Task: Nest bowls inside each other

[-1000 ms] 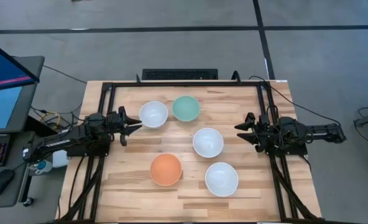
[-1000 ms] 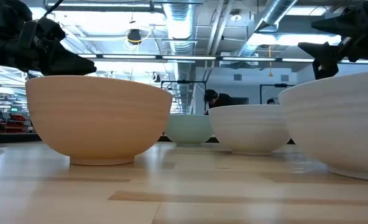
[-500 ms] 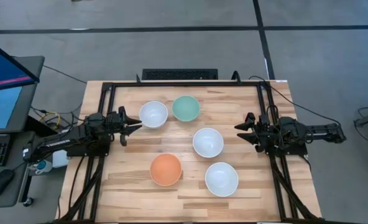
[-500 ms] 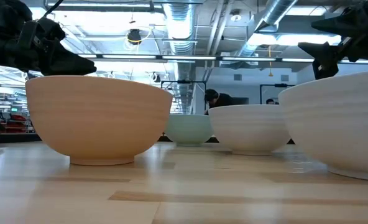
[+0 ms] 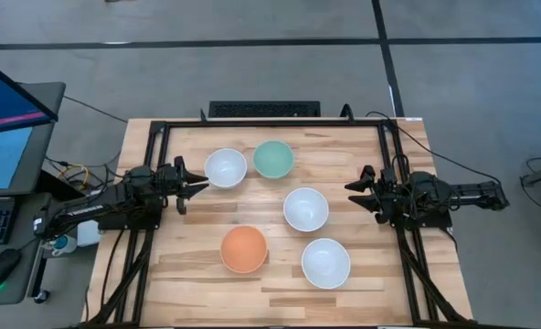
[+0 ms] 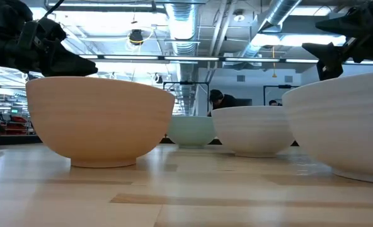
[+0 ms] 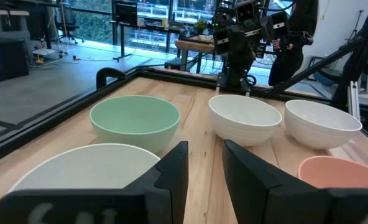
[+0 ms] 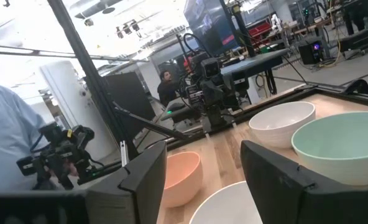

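Note:
Five bowls stand on their bases on the wooden table, each apart from the others. A white bowl (image 5: 226, 167) and the mint green bowl (image 5: 273, 159) are toward the far edge. A second white bowl (image 5: 306, 209) is mid-table. The orange bowl (image 5: 244, 249) and a third white bowl (image 5: 325, 263) are nearer. My left gripper (image 5: 203, 185) is open and hovers just left of the far white bowl (image 7: 91, 168). My right gripper (image 5: 351, 188) is open, right of the middle white bowl (image 8: 227, 205), holding nothing.
A black frame (image 5: 270, 122) runs along the table's far, left and right sides. A monitor (image 5: 5, 119) stands off the table's left side. A person (image 8: 10, 143) shows in the room beyond. Bare wood (image 5: 197, 292) lies along the near edge.

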Robot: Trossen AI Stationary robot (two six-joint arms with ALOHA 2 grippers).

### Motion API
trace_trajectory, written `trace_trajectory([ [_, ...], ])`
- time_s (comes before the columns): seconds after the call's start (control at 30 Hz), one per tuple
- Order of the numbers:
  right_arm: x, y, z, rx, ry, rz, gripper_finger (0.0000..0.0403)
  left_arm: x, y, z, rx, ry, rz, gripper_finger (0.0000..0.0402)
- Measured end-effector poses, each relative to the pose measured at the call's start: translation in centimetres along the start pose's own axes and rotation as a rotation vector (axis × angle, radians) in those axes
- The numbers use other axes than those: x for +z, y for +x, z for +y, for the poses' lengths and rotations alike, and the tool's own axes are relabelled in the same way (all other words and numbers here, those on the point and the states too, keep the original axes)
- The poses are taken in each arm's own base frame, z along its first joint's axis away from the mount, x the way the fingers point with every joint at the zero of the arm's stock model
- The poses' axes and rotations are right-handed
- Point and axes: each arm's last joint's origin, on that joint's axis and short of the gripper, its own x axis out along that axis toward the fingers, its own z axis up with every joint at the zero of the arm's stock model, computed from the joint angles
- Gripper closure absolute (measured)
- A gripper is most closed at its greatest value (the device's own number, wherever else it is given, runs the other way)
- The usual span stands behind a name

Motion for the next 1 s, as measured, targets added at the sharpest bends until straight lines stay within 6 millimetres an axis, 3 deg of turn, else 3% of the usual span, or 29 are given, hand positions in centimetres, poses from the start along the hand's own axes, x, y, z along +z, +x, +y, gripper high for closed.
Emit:
trace_trajectory([
  [0.23,0.0,0.0,0.0,0.0,0.0,0.0,0.0174,-0.1,0.0,0.4,0.137,-0.002,-0.003,0.0313],
  [0.47,0.0,0.0,0.0,0.0,0.0,0.0,0.0174,0.0,0.0,0.5,0.15,-0.451,-0.05,0.0313],
  [0.63,0.0,0.0,0.0,0.0,0.0,0.0,0.0174,0.2,-0.1,0.7,0.229,-0.66,-0.126,0.0313],
  [0.83,0.1,0.0,0.0,0.002,-0.031,-0.013,0.0174,0.2,-0.1,1.0,0.298,-0.751,-0.177,0.0313],
  [0.93,0.8,0.0,0.2,-0.003,-0.027,-0.089,0.0175,0.2,0.0,0.8,0.244,-0.89,-0.169,0.0313],
  [1.0,1.6,-0.2,0.4,0.001,0.074,-0.189,0.0174,0.2,0.0,0.8,0.227,-0.994,-0.175,0.0313],
])
